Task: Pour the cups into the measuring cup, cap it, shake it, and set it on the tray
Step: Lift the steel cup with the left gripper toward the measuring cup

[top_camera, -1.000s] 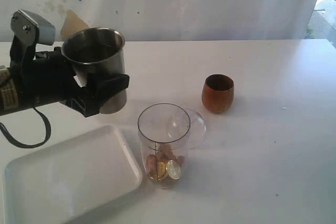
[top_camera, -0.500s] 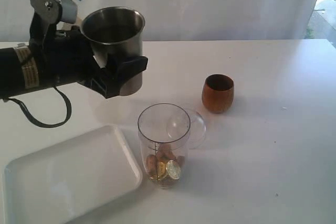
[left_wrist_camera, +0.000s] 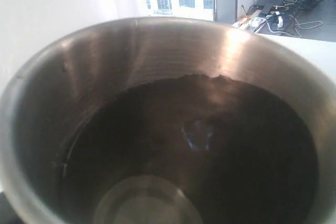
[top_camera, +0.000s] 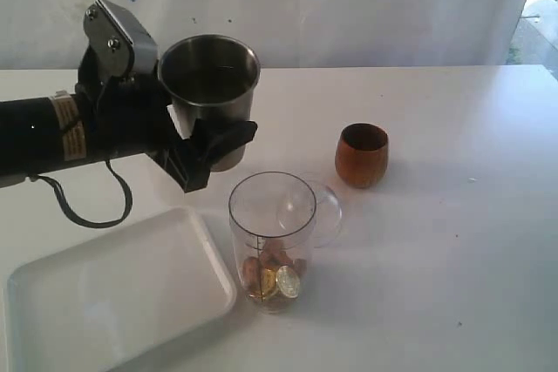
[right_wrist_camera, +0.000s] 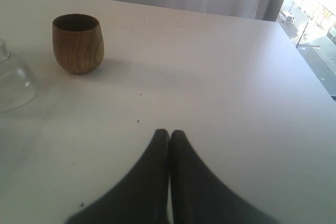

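Gripping the steel tumbler (top_camera: 209, 84) around its lower body, the left claw (top_camera: 207, 135) holds it upright in the air, just left of and beyond the measuring cup (top_camera: 272, 241). That cup stands open on the counter (top_camera: 436, 215), close against the tray (top_camera: 105, 302), with coins at its bottom. To pour, the tumbler's mouth needs to go right and nearer, then tip over that rim. The right claw (right_wrist_camera: 169, 136), pressed together and empty, hangs apart from the wooden cup (right_wrist_camera: 77, 43).
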